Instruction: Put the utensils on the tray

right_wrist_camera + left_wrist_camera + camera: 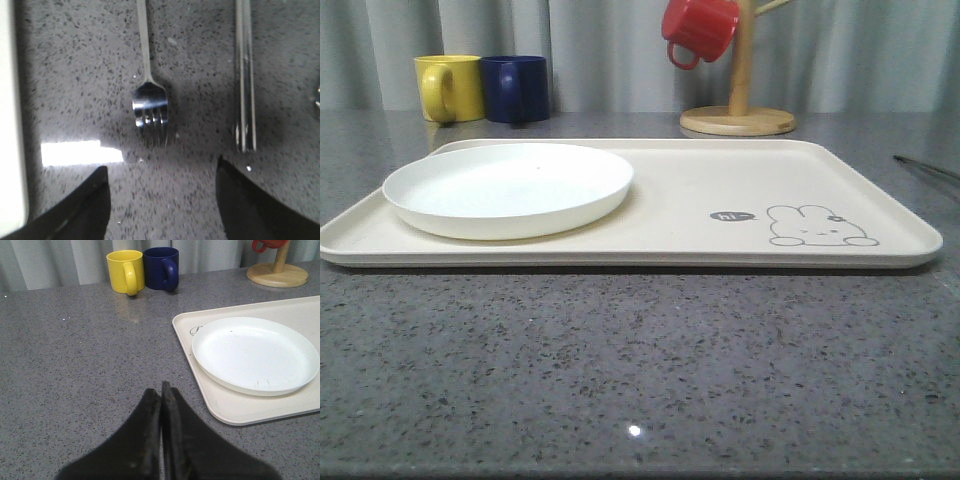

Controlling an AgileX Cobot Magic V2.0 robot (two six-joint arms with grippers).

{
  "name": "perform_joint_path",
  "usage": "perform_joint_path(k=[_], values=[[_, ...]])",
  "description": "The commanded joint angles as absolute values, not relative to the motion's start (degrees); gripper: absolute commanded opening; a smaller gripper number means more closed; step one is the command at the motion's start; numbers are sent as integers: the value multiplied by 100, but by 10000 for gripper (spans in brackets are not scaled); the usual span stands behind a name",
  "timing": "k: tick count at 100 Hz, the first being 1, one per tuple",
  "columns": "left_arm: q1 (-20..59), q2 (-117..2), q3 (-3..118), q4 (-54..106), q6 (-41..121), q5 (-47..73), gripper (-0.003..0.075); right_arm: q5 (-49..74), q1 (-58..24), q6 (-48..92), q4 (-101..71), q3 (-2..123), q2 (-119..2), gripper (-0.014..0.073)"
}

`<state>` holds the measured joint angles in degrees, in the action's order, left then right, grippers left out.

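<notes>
The right gripper (161, 172) has its jaws spread wide and empty above the speckled grey counter (200, 60). The fork (148, 107) lies flat just ahead of the gap between the fingers, tines toward them. The chopsticks (245, 80) lie side by side ahead of one finger, parallel to the fork and apart from it.

The left gripper (161, 395) has its jaws pressed together, holding nothing, over bare counter. The tray (235, 415) sits off to one side of it, carrying a white plate (255, 352). On the tray (720, 180) a grey bubble reads "hi" (732, 215) beside a rabbit drawing (820, 228). Beyond stand a yellow mug (450, 88), a navy mug (515, 88) and a red mug (700, 30) on a wooden stand (738, 118).
</notes>
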<state>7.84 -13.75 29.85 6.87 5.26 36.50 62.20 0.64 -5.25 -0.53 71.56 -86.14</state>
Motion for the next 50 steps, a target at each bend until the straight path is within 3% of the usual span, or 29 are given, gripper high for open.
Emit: perform_joint_path(k=[1, 50], values=[[822, -1432, 3130, 755, 469, 3206, -19, 6412, 73, -484, -66, 7708, -8890, 466], [822, -1432, 3130, 755, 469, 3206, -19, 6292, 73, -484, -73, 8753, -10220, 466]])
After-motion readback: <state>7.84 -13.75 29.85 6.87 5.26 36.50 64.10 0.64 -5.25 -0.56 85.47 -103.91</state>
